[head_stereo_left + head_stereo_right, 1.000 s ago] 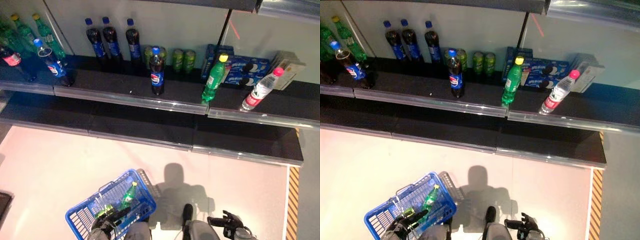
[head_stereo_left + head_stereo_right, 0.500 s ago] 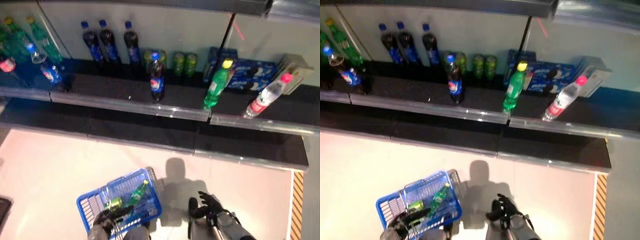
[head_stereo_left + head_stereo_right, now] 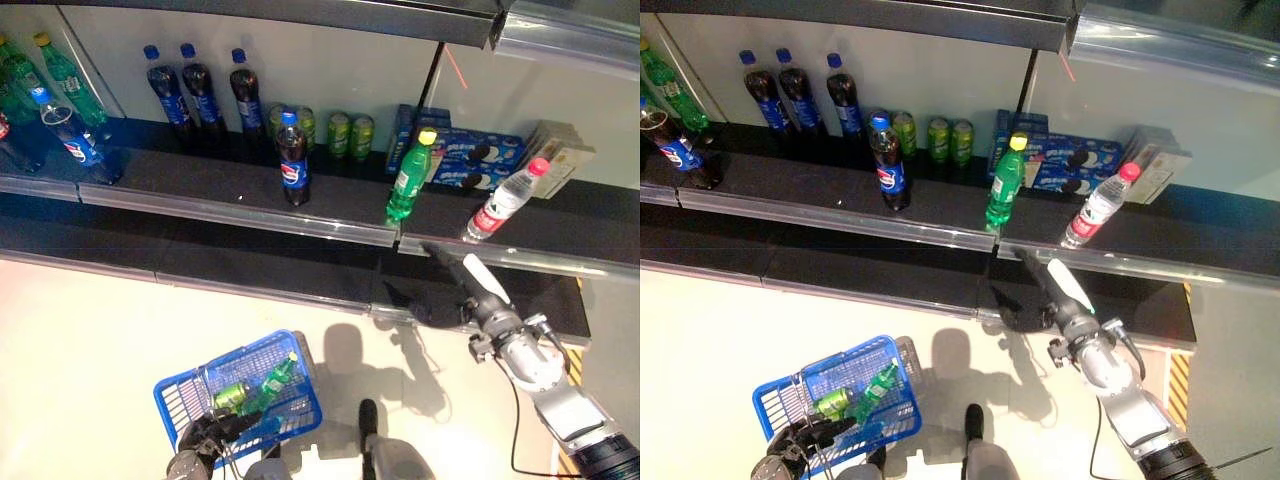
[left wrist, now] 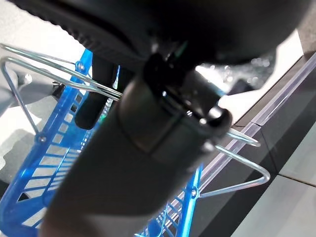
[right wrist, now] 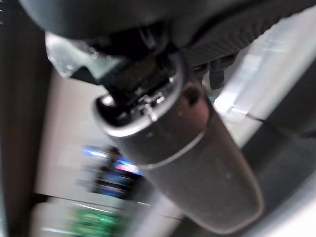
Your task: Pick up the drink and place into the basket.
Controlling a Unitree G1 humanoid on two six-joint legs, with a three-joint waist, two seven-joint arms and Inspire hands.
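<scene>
My left hand [image 3: 203,441] is shut on the thin wire handles [image 4: 237,148] of the blue basket [image 3: 240,347], which hangs low at the left. A green bottle [image 3: 272,379] and a green can [image 3: 231,394] lie in it. My right hand [image 3: 452,298] is open and empty, fingers straight, reaching towards the front edge of the upper shelf [image 3: 330,228]. It is just below a green bottle with a yellow cap [image 3: 408,176] and a clear water bottle with a pink cap [image 3: 497,204], touching neither. A cola bottle [image 3: 291,160] stands further left on the shelf.
Cola bottles [image 3: 190,85] and green cans [image 3: 340,130] stand at the back of the shelf, with blue biscuit boxes [image 3: 470,155] to the right. More bottles [image 3: 60,110] stand at the far left. A lower dark shelf [image 3: 260,275] juts out above the pale floor.
My right hand has risen from low by my body, up and forward to the shelf's front edge. The basket still hangs from my left hand. The camera has shifted.
</scene>
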